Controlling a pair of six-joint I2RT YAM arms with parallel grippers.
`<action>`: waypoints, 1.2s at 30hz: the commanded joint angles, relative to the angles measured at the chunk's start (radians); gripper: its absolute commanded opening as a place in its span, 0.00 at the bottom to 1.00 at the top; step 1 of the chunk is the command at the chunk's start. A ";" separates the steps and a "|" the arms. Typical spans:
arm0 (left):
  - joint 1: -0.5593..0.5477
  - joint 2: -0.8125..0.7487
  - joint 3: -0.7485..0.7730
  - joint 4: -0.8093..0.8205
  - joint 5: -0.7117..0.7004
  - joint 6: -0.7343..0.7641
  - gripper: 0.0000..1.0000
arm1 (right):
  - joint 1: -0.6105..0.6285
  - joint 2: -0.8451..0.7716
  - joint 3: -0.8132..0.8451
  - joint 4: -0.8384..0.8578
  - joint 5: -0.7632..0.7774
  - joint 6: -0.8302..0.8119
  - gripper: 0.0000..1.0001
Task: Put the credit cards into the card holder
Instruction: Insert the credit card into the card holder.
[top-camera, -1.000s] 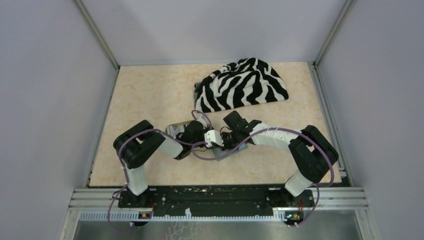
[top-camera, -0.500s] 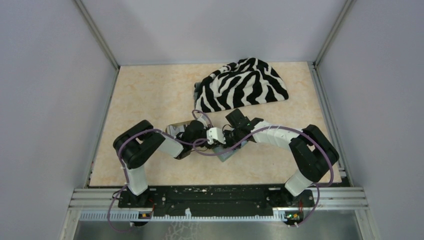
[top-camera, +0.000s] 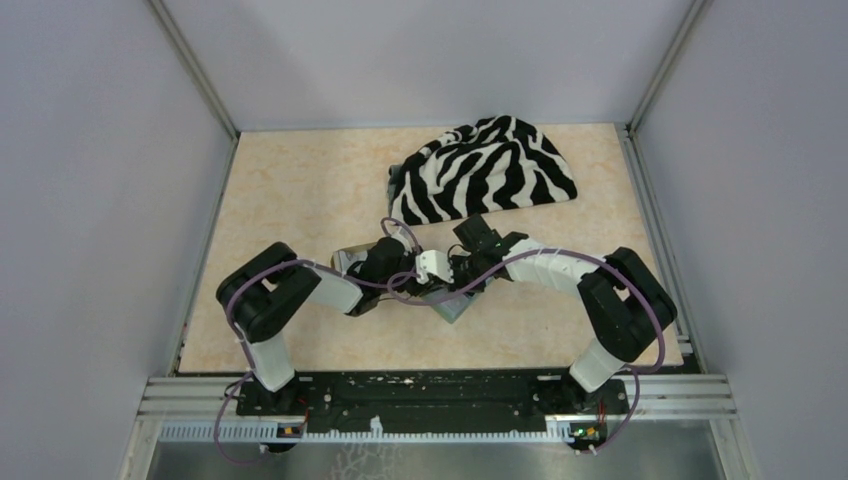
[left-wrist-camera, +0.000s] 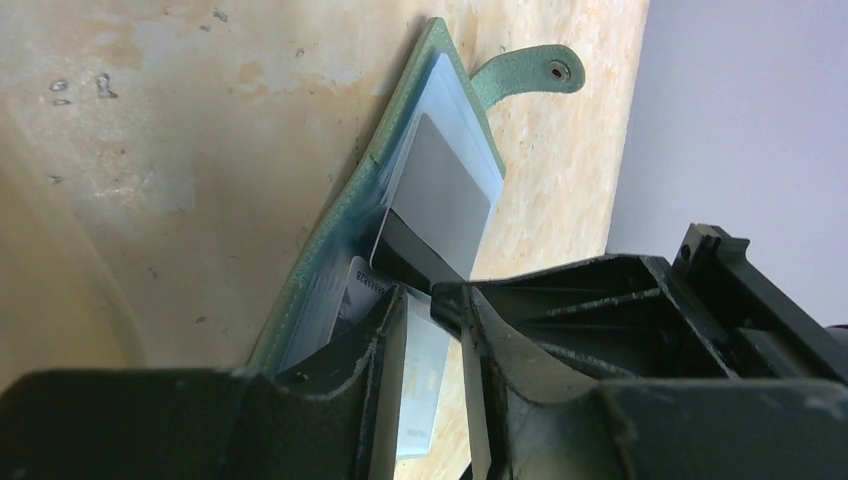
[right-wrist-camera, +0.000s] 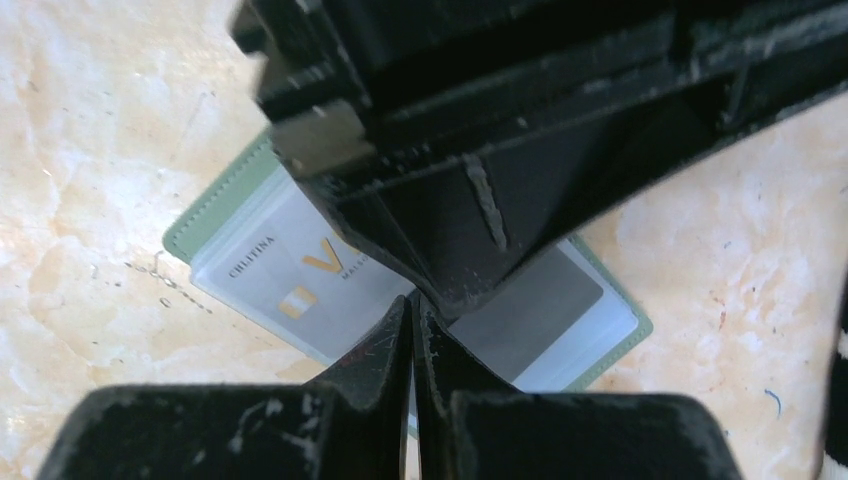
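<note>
The sage-green card holder (top-camera: 456, 308) lies open on the table between both arms. In the right wrist view, the holder (right-wrist-camera: 212, 217) has a pale card with a gold chip (right-wrist-camera: 290, 272) in one clear sleeve and a grey card (right-wrist-camera: 545, 312) in the other. My right gripper (right-wrist-camera: 412, 302) is shut, with a thin pale card edge between its fingers. My left gripper (left-wrist-camera: 422, 296) hangs over the holder (left-wrist-camera: 322, 262) with its jaws a narrow gap apart. A pale card (left-wrist-camera: 428, 395) shows in that gap, sticking out past the holder's edge.
A zebra-striped cloth (top-camera: 485, 170) lies at the back right. A tan tray (top-camera: 347, 259) sits partly hidden under the left arm. The holder's snap strap (left-wrist-camera: 525, 72) lies flat on the table. Grey walls close in both sides.
My right gripper has shifted slightly toward the back and to the right over the holder. The holder now shows more to the front right of the grippers.
</note>
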 joint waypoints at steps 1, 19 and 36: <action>0.008 -0.029 -0.012 -0.087 -0.016 0.036 0.34 | -0.023 0.010 0.040 -0.004 0.044 0.011 0.00; 0.008 -0.269 -0.062 -0.161 -0.024 0.158 0.33 | -0.081 -0.041 0.060 -0.035 -0.181 0.075 0.02; -0.022 -0.196 -0.143 0.042 0.057 0.131 0.13 | -0.074 0.004 0.067 0.011 -0.137 0.175 0.12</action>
